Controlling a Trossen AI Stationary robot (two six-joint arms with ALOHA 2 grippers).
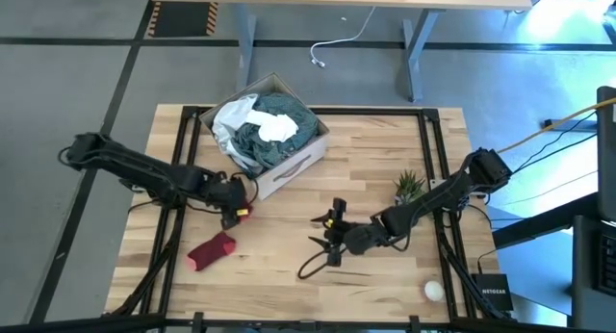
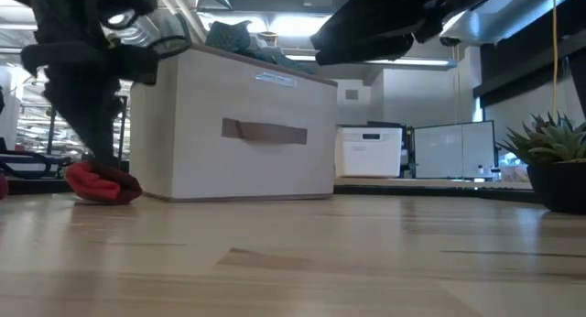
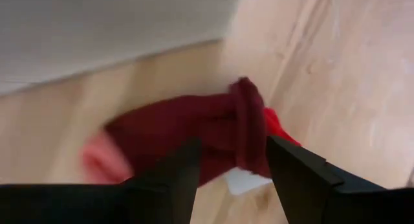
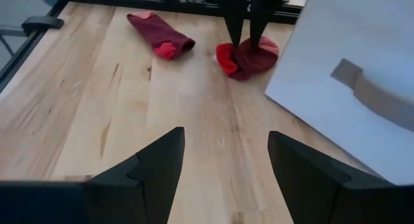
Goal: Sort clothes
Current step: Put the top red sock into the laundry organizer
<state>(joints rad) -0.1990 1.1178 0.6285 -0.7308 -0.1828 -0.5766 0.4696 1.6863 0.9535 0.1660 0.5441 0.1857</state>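
The left tool (image 4: 248, 30) stands spread over a crumpled dark red sock (image 4: 249, 57) on the surface (image 1: 385, 179) — its fingers (image 3: 181, 179) straddle the fabric. A second sock (image 1: 212, 249) lies apart; the right tool (image 1: 330, 232) is spread, empty.

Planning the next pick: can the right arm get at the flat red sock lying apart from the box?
Probably yes. The flat sock lies on bare table ahead of the right end effector, which is open and empty. The left end effector works the bunched sock nearby, so crowding is the risk.
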